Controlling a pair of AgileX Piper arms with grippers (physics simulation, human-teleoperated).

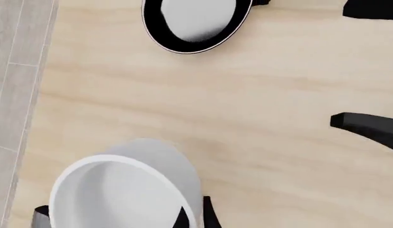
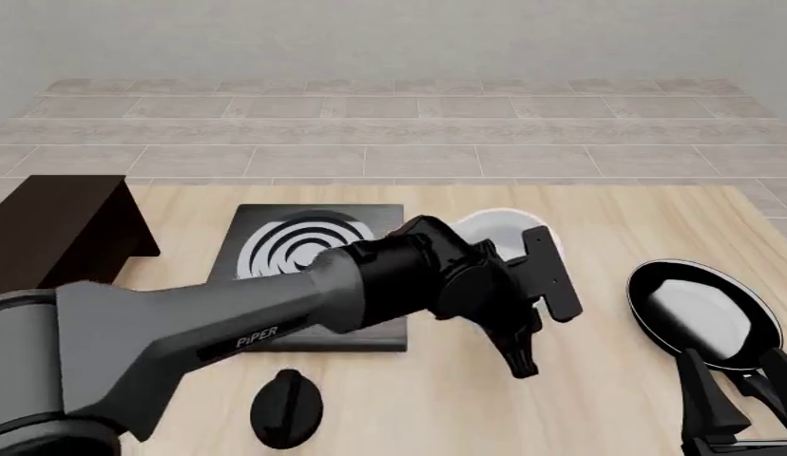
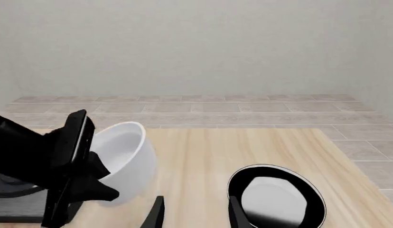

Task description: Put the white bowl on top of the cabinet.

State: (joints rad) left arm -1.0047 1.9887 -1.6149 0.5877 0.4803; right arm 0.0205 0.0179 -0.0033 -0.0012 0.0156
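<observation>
Left tool (image 2: 527, 313) clamps rim of white bowl (image 2: 502, 233), tilted just right of stove (image 2: 311, 249). Cabinet (image 2: 58, 233) top at far left bare; carry and placement remain. Right tool (image 3: 193, 213) parted, holding nothing, near pan (image 2: 698, 309).

We see the cabinet (image 2: 58, 228) at the table's (image 2: 597, 313) far left, the stove (image 2: 311, 256) just right of it, the bowl (image 2: 502, 233) right of the stove, the frying pan (image 2: 698, 313) farther right (nearer us), and a knob (image 2: 287, 407) before the stove.
</observation>
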